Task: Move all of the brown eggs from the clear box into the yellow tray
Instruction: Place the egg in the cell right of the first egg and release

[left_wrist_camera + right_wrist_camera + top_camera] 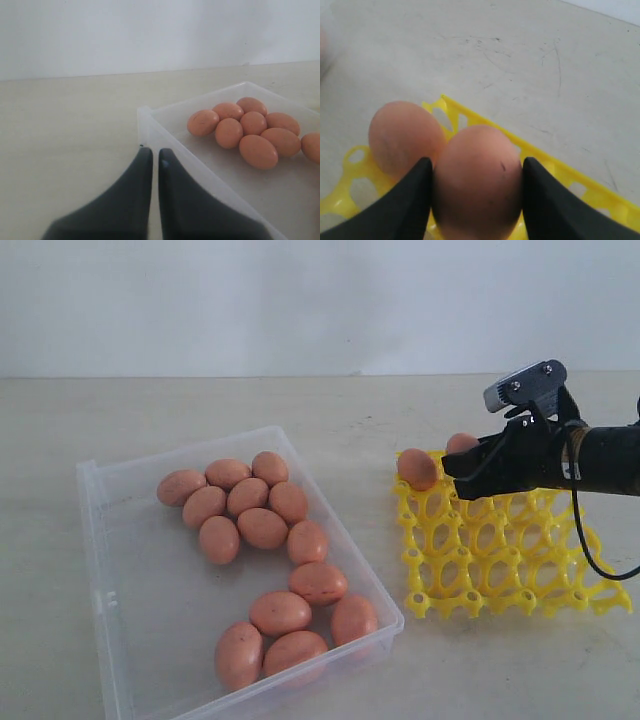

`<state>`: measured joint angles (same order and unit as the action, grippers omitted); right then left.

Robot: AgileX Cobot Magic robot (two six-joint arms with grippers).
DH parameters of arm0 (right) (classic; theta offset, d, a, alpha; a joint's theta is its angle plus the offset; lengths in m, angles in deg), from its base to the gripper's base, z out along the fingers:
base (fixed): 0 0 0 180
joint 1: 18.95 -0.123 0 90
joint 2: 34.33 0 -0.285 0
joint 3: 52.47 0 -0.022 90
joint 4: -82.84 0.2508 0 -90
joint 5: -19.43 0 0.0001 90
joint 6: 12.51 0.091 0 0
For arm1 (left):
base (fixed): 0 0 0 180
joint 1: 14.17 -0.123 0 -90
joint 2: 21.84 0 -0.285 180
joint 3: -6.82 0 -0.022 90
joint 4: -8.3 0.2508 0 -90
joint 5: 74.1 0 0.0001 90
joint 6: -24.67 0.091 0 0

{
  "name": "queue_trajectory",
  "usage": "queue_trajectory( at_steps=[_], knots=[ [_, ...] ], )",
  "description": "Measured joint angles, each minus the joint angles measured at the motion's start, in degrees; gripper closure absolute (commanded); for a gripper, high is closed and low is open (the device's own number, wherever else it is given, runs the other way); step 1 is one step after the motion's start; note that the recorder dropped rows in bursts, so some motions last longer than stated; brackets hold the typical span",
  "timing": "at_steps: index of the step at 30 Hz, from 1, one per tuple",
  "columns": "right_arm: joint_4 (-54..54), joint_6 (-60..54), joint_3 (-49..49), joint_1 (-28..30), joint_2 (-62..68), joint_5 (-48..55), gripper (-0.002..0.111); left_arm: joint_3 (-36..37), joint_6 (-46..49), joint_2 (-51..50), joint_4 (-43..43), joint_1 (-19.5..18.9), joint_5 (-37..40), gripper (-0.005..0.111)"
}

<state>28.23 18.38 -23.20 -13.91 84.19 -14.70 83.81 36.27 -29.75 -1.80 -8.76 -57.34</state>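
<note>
Pale, scuffed surface (300, 405) meets a white wall (300, 300). Your right pincer (476, 165) grips one brown egg (477, 190) over the yellow tray (500, 560), with a second egg (417, 468) just beside it; your left pincer (151, 156), jaws together, sits by the clear box (150, 125), with the other brown eggs (250, 130) ahead of it

I see bright, soft, even light; source perhaps overhead. Only faint shadows under tray (470, 540) and eggs (262, 528). Exterior view slightly hazy, washed out. Wrist views: left fingers (125, 210) blurred, near egg (477, 185) out of focus.
</note>
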Motion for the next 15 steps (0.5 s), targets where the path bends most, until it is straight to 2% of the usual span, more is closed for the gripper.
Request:
queue_trajectory(
  at_steps=[13, 15],
  knots=[
    [-2.5, -0.6, 0.0, 0.0, 0.0, 1.1, 0.073, 0.0, 0.0, 0.0, 0.0, 0.0, 0.0, 0.103],
    [-3.3, -0.6, 0.0, 0.0, 0.0, 1.2, 0.068, 0.0, 0.0, 0.0, 0.0, 0.0, 0.0, 0.103]
  ],
)
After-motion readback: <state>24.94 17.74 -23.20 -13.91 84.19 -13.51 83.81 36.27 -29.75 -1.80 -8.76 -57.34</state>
